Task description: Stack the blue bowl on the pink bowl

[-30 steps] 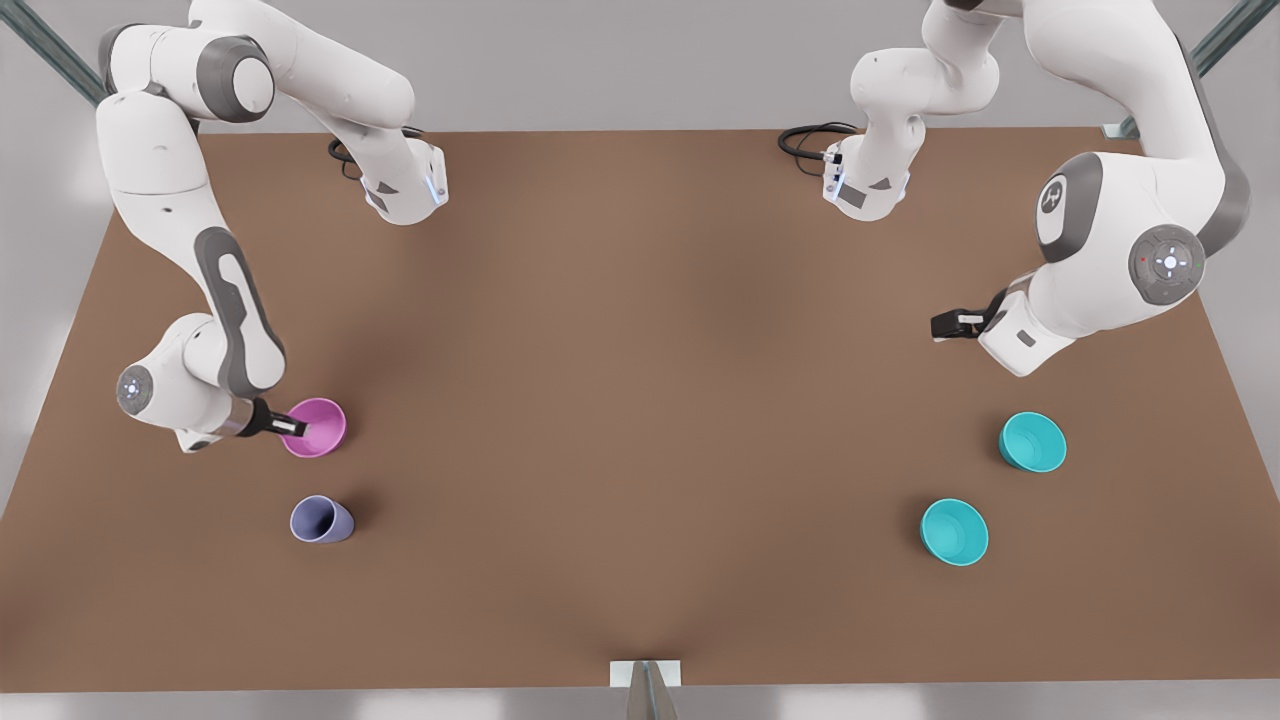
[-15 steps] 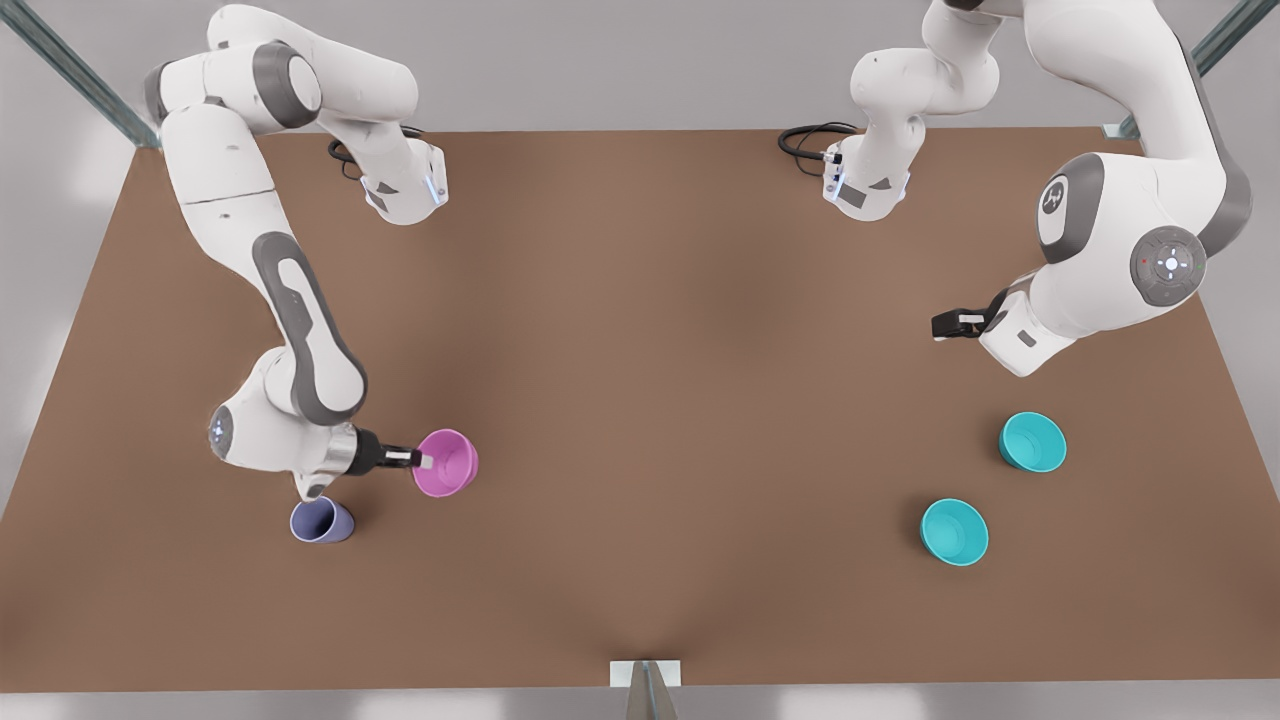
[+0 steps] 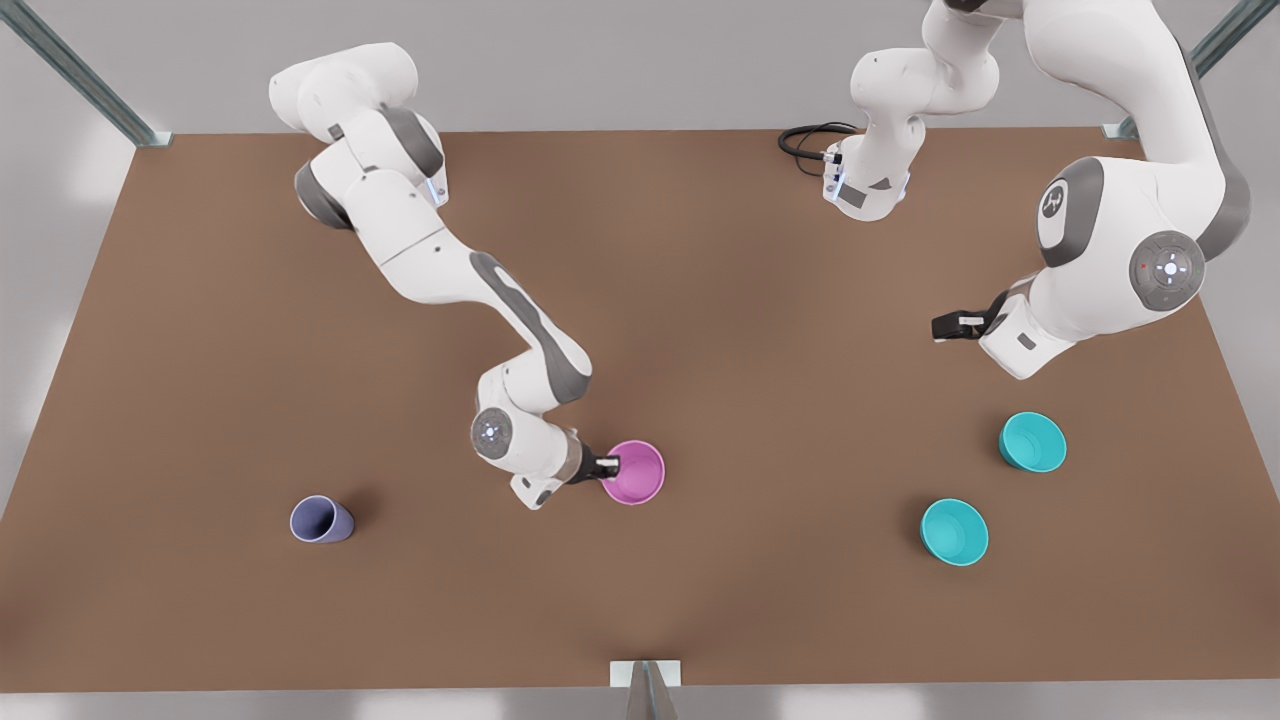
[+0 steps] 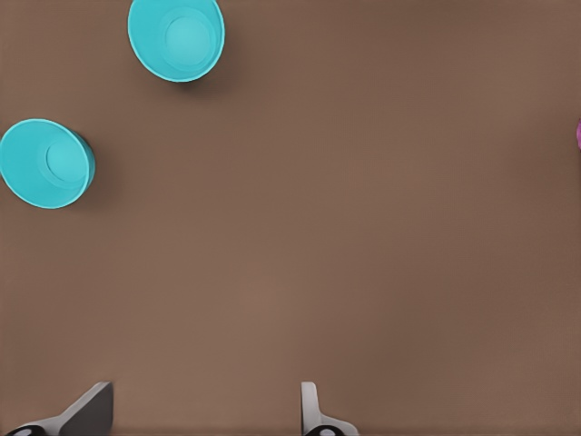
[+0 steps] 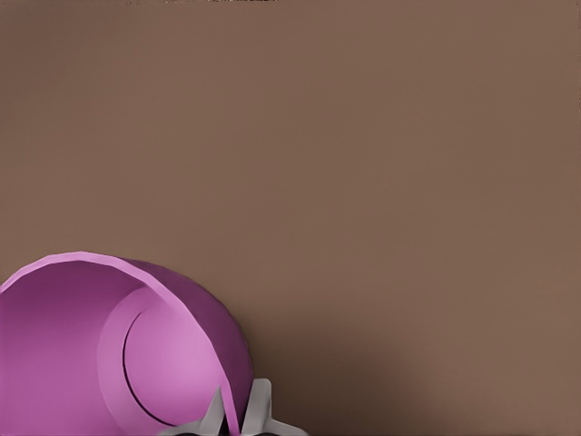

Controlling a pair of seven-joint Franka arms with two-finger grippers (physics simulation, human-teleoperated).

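The pink bowl point(image 3: 635, 472) is near the table's middle, toward the front. My right gripper point(image 3: 608, 465) is shut on its rim on the side toward the front view's left. In the right wrist view the fingers pinch the wall of the pink bowl point(image 5: 91, 354) at the right gripper point(image 5: 238, 409). Two alike blue bowls stand upright at the front view's right, one point(image 3: 1033, 441) farther back and one point(image 3: 954, 532) nearer the front. My left gripper point(image 3: 945, 326) waits open above the table behind them. Its wrist view shows both bowls point(image 4: 175, 36) point(image 4: 45, 163) beyond the left gripper point(image 4: 200, 404).
A lavender-blue cup point(image 3: 321, 520) stands at the front on the front view's left. Black cables point(image 3: 805, 140) lie by the arm base at the table's back edge. The brown table point(image 3: 780, 330) is bare between the pink bowl and the blue bowls.
My right gripper has carried the pink bowl from the front view's left side, past the lavender cup, to the table's middle. The left arm has not moved.
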